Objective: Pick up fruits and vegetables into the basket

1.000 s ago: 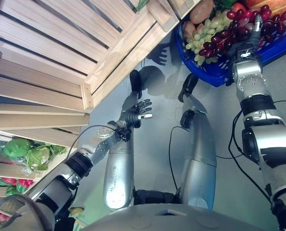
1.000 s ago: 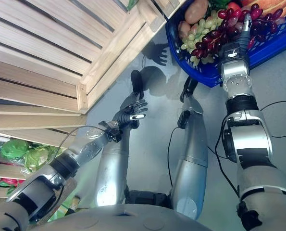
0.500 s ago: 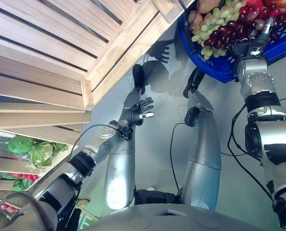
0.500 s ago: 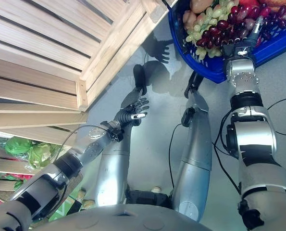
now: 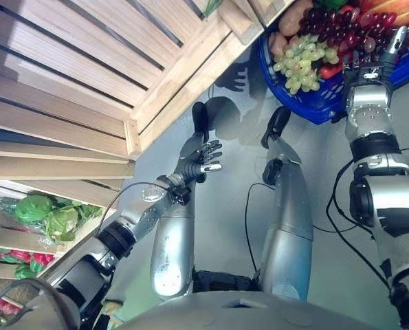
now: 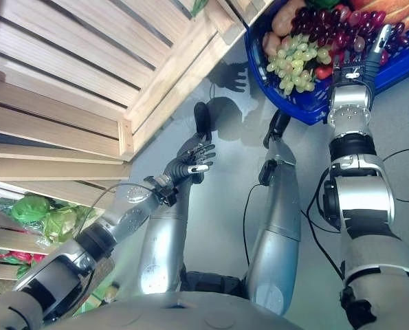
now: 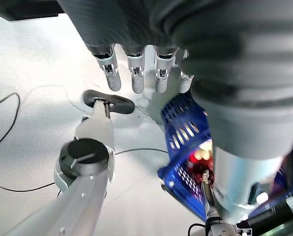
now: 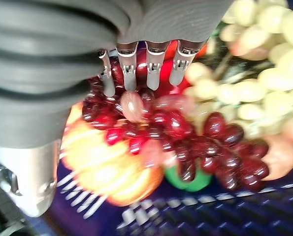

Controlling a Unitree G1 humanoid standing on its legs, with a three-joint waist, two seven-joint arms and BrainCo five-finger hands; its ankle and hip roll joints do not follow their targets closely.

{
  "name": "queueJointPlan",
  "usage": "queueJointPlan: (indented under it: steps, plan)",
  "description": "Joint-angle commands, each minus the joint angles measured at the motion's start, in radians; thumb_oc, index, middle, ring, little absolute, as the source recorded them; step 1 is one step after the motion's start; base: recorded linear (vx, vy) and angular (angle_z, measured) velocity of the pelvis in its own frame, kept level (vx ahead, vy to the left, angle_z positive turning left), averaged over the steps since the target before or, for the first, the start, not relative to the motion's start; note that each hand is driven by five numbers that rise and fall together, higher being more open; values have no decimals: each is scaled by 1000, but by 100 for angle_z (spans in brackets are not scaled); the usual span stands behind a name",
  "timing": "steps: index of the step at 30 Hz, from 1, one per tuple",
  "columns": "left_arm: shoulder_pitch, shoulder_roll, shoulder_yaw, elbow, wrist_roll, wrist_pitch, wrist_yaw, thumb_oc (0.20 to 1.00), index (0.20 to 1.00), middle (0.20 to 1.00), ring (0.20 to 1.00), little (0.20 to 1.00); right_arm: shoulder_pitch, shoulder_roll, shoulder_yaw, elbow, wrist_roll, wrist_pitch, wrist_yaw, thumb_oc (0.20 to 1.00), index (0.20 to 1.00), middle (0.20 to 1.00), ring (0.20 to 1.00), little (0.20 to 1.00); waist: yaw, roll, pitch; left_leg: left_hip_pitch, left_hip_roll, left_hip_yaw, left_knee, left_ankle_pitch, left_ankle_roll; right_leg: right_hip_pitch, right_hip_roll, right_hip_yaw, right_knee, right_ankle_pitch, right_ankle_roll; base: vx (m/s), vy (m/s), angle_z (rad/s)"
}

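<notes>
The right hand (image 6: 369,58) reaches up over the near rim of the blue basket (image 6: 307,108), fingers (image 8: 150,73) straight and spread, silver tips hovering just above the red grapes (image 6: 328,27) and holding nothing. Inside the basket, green grapes (image 6: 293,62) lie next to the red bunch, with something small and red (image 6: 322,71) tucked between them, possibly a tomato, though it is hard to tell. A brownish potato (image 6: 286,20) sits at the far side, and an orange fruit (image 8: 107,167) glows under the grapes in the right wrist view. The left hand (image 5: 201,159) hangs low over the grey floor (image 5: 225,185), fingers loosely extended, empty, well apart from the basket. A big slatted wooden crate (image 5: 87,75) crowds the left side, its corner close beside the basket's rim. Lower left, bagged leafy greens (image 5: 46,214) sit on a wooden shelf (image 5: 25,239).
</notes>
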Motion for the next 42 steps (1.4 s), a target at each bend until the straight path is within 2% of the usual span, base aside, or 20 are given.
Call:
queueJointPlan:
  steps: [1, 6, 7, 8, 10, 12, 13, 15, 17, 20, 26, 27, 28, 29, 30, 31, 33, 37, 39, 42]
  plan:
    - [130, -11, -34, -104, 34, -3, 3, 1000, 1000, 1000, 1000, 1000, 73, -65, -23, -182, -152, -142, -2, 1000, 1000, 1000, 1000, 1000, -46, 85, -45, 97, -33, 20, -64, -2, 19, 98, 67, -37, 33, -25, 22, 16, 89, -8]
    - [196, -2, 12, -162, 45, 20, 29, 1000, 1000, 1000, 1000, 1000, 278, 21, -54, -486, -367, -252, -36, 1000, 1000, 1000, 1000, 1000, -76, 36, -45, 234, -32, 34, -110, -6, 21, 246, 80, -43, -31, -17, 26, 17, 72, -8]
    - [201, 0, 14, -164, 45, 22, 30, 1000, 1000, 1000, 1000, 1000, 289, 26, -56, -501, -376, -253, -43, 1000, 1000, 1000, 1000, 1000, -77, 33, -45, 243, -32, 34, -114, -5, 22, 253, 81, -43, -34, -16, 27, 44, 57, -5]
    - [223, 6, 34, -172, 49, 24, 27, 1000, 1000, 1000, 1000, 1000, 358, 54, -71, -572, -398, -300, -17, 1000, 1000, 1000, 1000, 1000, -87, 18, -45, 282, -27, 35, -125, -6, 23, 294, 84, -42, -48, -14, 30, 42, 40, -6]
    - [253, 11, 60, -175, 57, 23, 19, 1000, 1000, 1000, 1000, 1000, 449, 96, -74, -663, -437, -352, 42, 1000, 1000, 1000, 1000, 1000, -97, -5, -45, 345, -21, 33, -143, -8, 23, 362, 89, -42, -76, -12, 35, 48, 18, -7]
    - [274, 14, 75, -175, 66, 9, 16, 1000, 1000, 1000, 1000, 1000, 497, 115, -57, -720, -539, -369, 38, 1000, 1000, 1000, 1000, 1000, -103, -21, -45, 391, -15, 32, -157, -8, 24, 411, 93, -40, -98, -9, 39, 30, 1, -6]
    - [276, 13, 79, -174, 66, 9, 16, 1000, 1000, 1000, 1000, 1000, 504, 117, -52, -732, -554, -366, 32, 1000, 1000, 1000, 1000, 1000, -104, -24, -45, 401, -14, 32, -160, -8, 24, 421, 94, -39, -102, -9, 39, 22, 29, -7]
    - [295, 6, 107, -163, 63, 0, 6, 1000, 1000, 1000, 1000, 1000, 552, 128, -21, -788, -677, -359, 57, 1000, 1000, 1000, 1000, 1000, -110, -42, -45, 461, -7, 33, -179, -7, 24, 484, 99, -35, -130, -6, 43, 29, 31, -8]
    - [309, -6, 133, -143, 88, -10, 3, 1000, 1000, 1000, 1000, 1000, 610, 145, 18, -834, -801, -318, 127, 1000, 1000, 1000, 1000, 1000, -115, -64, -45, 526, 1, 34, -192, -8, 21, 553, 100, -29, -151, -6, 47, 59, 17, -12]
    - [339, -27, 171, -115, 110, -10, 3, 1000, 1000, 1000, 1000, 1000, 689, 118, 69, -855, -1002, -280, 123, 1000, 1000, 1000, 1000, 1000, -116, -87, -87, 592, 5, 35, -216, -8, 18, 630, 103, -24, -197, -3, 48, 107, 21, -10]
    - [392, -51, 237, -33, 163, -2, -14, 1000, 1000, 1000, 1000, 1000, 808, 67, 133, -828, -1134, -159, 185, 1000, 1000, 1000, 1000, 1000, -105, -119, -208, 716, 7, 31, -264, -17, 11, 775, 107, -24, -277, -6, 53, 190, 24, -5]
    - [402, -63, 251, 5, 173, -1, -19, 1000, 1000, 1000, 1000, 1000, 834, 63, 170, -812, -1174, -107, 208, 1000, 1000, 1000, 1000, 1000, -102, -125, -243, 752, 7, 32, -278, -22, 10, 814, 107, -23, -297, -7, 55, 153, 41, -4]
    - [403, -65, 254, 10, 173, -1, -20, 1000, 1000, 1000, 1000, 1000, 838, 64, 176, -808, -1176, -101, 215, 1000, 1000, 1000, 1000, 1000, -101, -125, -250, 755, 7, 32, -282, -19, 11, 818, 108, -23, -303, -3, 54, 196, 77, -5]
    - [416, -74, 273, 40, 184, 5, -18, 1000, 1000, 1000, 1000, 1000, 863, 70, 203, -787, -1198, -48, 267, 1000, 1000, 1000, 1000, 1000, -98, -130, -276, 782, 8, 32, -289, -24, 10, 846, 107, -25, -314, -5, 56, 111, 51, -5]
    - [419, -76, 278, 49, 188, 5, -20, 1000, 1000, 1000, 1000, 1000, 870, 72, 211, -776, -1197, -40, 271, 1000, 1000, 1000, 1000, 1000, -96, -131, -284, 788, 8, 31, -291, -24, 9, 852, 107, -25, -316, -5, 56, 222, 81, -6]
    - [434, -93, 299, 110, 208, 4, -29, 1000, 1000, 1000, 1000, 1000, 898, 94, 251, -714, -1217, 2, 292, 1000, 1000, 1000, 1000, 1000, -90, -138, -321, 822, 7, 25, -301, -27, 8, 888, 105, -25, -332, -1, 59, 190, 64, -3]
    - [448, -115, 326, 175, 235, 7, -31, 1000, 1000, 1000, 1000, 1000, 926, 114, 286, -659, -1241, 59, 298, 1000, 1000, 1000, 1000, 1000, -83, -144, -356, 856, 8, 20, -317, -29, 7, 920, 103, -25, -350, 3, 61, 168, 70, -1]
    - [451, -129, 354, 255, 261, -2, -32, 1000, 1000, 1000, 1000, 1000, 949, 147, 314, -560, -1246, 119, 325, 1000, 1000, 1000, 1000, 1000, -79, -149, -386, 903, 7, 13, -345, -31, 5, 963, 101, -25, -378, 13, 67, 68, 66, 1]
    - [445, -139, 371, 312, 297, 2, -27, 1000, 1000, 1000, 1000, 1000, 963, 166, 330, -502, -1190, 166, 336, 1000, 1000, 1000, 1000, 1000, -76, -150, -400, 931, 8, 10, -367, -29, 3, 989, 100, -30, -397, 19, 70, 38, 77, 2]
    - [431, -165, 384, 415, 336, -13, -25, 1000, 1000, 1000, 1000, 1000, 979, 205, 360, -399, -1181, 211, 391, 1000, 1000, 1000, 1000, 1000, -75, -152, -417, 968, 8, 14, -401, -24, -4, 1024, 93, -38, -444, 42, 81, 18, 71, 2]
